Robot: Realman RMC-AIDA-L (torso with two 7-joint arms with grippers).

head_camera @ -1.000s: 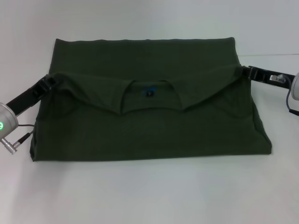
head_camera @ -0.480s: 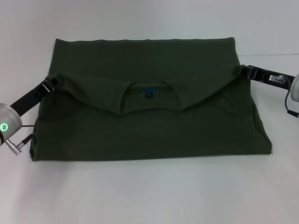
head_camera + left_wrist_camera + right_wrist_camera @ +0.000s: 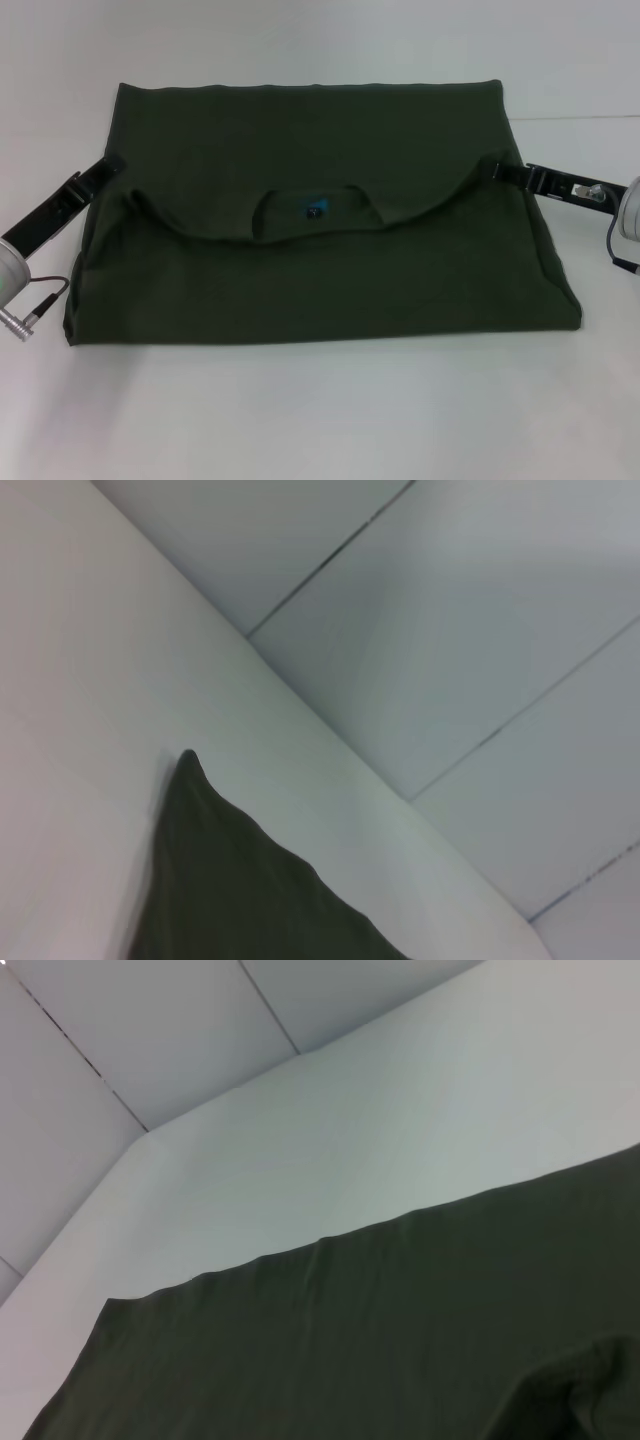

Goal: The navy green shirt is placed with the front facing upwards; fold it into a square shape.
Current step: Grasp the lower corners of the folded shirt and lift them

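Head view: both hands flank shirt (image 3: 320, 250).

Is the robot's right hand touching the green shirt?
Touching. In the head view the right gripper meets the navy green shirt at its right edge, with no gap between them.

Navy green shirt (image 3: 320, 270): matt soft cloth (slightly creased), on smooth matt white table (image 3: 320, 420).

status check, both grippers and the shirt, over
Left gripper at shirt's left edge, right gripper at its right edge. Dark olive-green cotton shirt folded over, collar flap lying on top. Nothing in the way.
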